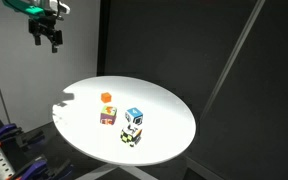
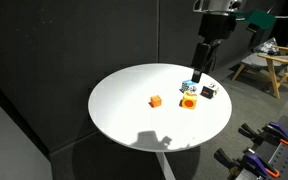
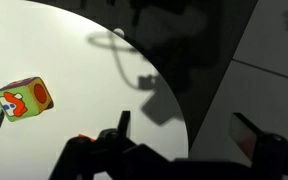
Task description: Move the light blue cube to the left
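Note:
The light blue cube (image 1: 134,115) has a light blue top and pale sides. It stands on the round white table (image 1: 169,105) among the other cubes, and it also shows in an exterior view (image 2: 188,87). It is at the left edge of the wrist view. My gripper (image 1: 49,35) hangs high above the table's edge, well apart from the cubes, and shows in both exterior views (image 2: 202,65). In the wrist view the gripper (image 3: 184,130) has its fingers spread wide with nothing between them.
A small orange cube (image 1: 107,97) (image 2: 155,101) lies apart from the group. An orange, red and green cube (image 1: 107,117) (image 3: 22,98) and a black, white and yellow-green patterned cube (image 1: 132,135) (image 2: 208,92) stand next to the blue one. Dark curtains surround the table.

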`<state>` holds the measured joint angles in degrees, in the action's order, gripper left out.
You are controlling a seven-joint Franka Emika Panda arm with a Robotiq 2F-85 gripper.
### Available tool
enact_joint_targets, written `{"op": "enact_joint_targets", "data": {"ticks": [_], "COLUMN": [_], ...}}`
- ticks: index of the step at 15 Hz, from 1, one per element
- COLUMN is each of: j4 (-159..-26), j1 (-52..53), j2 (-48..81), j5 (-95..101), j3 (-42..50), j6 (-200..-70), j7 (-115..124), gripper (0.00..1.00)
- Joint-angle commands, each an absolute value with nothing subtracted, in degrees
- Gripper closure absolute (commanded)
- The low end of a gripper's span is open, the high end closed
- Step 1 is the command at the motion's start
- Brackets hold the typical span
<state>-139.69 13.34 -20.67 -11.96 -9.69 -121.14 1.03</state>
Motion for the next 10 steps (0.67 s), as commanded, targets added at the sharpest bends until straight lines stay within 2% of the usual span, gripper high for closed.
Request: {"op": "enact_joint_targets", "data": {"ticks": [1,10], "j4": [-139.6,-138.5], "j1": [13.1,11.4], "j2": [-20.7,-19.9], "j5": [-12.0,-11.5], "j3": [-9.9,-9.1], "j6": [-121.0,-121.8], "j7": [1.0,2.4], "gripper": [0.0,0.0]}}
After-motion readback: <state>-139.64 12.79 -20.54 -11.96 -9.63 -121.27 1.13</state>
